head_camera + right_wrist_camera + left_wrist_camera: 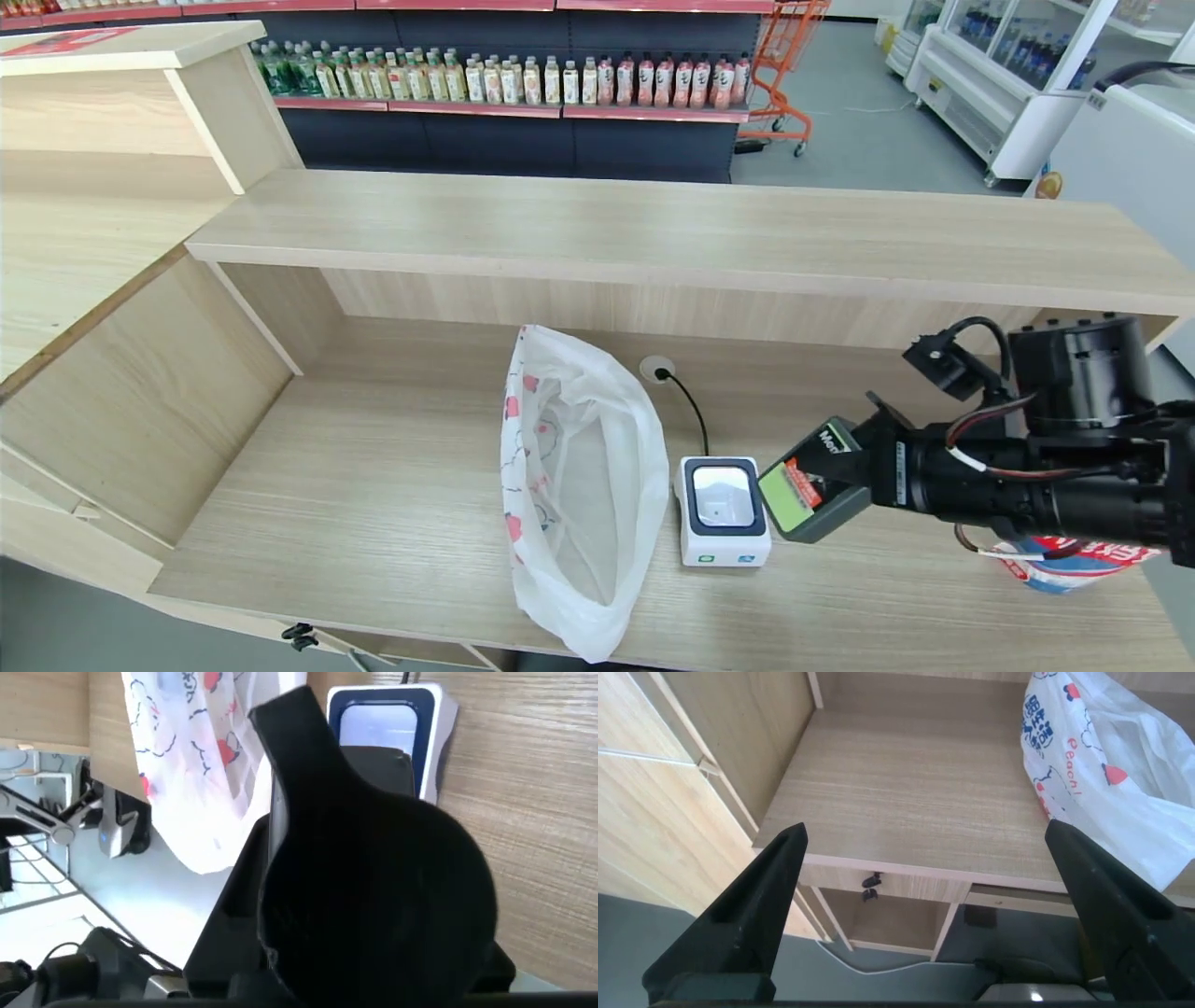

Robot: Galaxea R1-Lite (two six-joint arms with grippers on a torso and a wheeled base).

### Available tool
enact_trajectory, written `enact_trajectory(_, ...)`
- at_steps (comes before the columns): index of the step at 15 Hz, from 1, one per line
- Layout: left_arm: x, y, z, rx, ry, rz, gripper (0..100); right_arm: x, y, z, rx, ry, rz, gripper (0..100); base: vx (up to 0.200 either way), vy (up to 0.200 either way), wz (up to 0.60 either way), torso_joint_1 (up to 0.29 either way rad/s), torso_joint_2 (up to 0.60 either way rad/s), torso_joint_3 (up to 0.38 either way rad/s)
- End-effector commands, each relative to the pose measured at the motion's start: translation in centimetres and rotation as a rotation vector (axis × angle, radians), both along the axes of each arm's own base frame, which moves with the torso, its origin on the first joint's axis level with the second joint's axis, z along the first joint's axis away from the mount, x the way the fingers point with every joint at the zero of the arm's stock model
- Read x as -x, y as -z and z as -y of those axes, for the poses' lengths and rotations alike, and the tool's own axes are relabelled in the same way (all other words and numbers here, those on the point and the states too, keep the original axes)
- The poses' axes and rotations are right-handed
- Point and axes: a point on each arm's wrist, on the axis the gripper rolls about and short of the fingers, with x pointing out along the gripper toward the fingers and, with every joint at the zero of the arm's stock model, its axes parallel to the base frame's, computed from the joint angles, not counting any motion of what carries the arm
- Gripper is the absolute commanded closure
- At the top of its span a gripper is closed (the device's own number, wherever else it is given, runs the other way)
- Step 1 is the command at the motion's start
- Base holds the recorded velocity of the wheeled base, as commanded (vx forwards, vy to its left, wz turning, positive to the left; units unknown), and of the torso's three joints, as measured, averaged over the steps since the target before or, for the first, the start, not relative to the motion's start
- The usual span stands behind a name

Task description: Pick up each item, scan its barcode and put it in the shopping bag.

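While the right gripper point(834, 485) clamps a flat dark green-labelled box point(786, 501), it hangs just right of the white square scanner point(725, 534), label upward.

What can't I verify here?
Barcode on the dark, green-labelled box in the right gripper: too small in head view; dark shapes cover it in right wrist view.
Red, white and blue packet: head view, mostly behind the right arm.
Bottom of the white plastic shopping bag: head view, hidden by its folds.

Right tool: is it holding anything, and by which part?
Yes: the right tool holds a small dark box with a green face, gripped by the end away from the scanner.
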Motion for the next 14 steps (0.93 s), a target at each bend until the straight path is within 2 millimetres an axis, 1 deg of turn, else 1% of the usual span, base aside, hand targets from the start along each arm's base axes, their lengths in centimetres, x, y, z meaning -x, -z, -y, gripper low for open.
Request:
enact_trajectory(1, 0.0, 0.0, 0.0, 0.0, -0.001, 0.0, 0, -2.3, 2.1, -1.3, 0.029, -0.019, -0.042, 100, 0.0, 0.0, 0.0, 0.0, 0.0, 0.0)
enact_trajectory(2, 0.0, 0.0, 0.0, 0.0, -0.001, 0.0, 0, -2.9, 2.6, -1.6, 0.038, -0.027, -0.029, 100, 0.0, 0.0, 0.0, 0.0, 0.0, 0.0)
enact_trajectory(3, 0.0, 0.0, 0.0, 0.0, -0.001, 0.0, 0, -3.8, 3.9, -1.9, 0.075, -0.053, -0.013, 100, 0.0, 0.0, 0.0, 0.0, 0.0, 0.0)
enact_trajectory(5, 0.0, 0.0, 0.0, 0.0, -0.001, 0.0, 0, -4.6, 5.2, -2.3, 0.11, -0.078, -0.002, 100, 0.0, 0.0, 0.0, 0.0, 0.0, 0.0)
enact_trajectory(8, 0.0, 0.0, 0.0, 0.0, -0.001, 0.0, 0, -5.3, 6.2, -2.6, 0.135, -0.098, 0.006, 100, 0.0, 0.0, 0.0, 0.0, 0.0, 0.0)
enact_trajectory(10, 0.0, 0.0, 0.0, 0.0, -0.001, 0.0, 0, -5.8, 6.1, -2.8, 0.134, -0.105, 0.018, 100, 0.0, 0.0, 0.0, 0.0, 0.0, 0.0)
enact_trajectory(14, 0.0, 0.0, 0.0, 0.0, -0.001, 0.0, 0, -7.1, 6.1, -4.3, 0.124, -0.129, 0.039, 100, 0.0, 0.0, 0.0, 0.0, 0.0, 0.0)
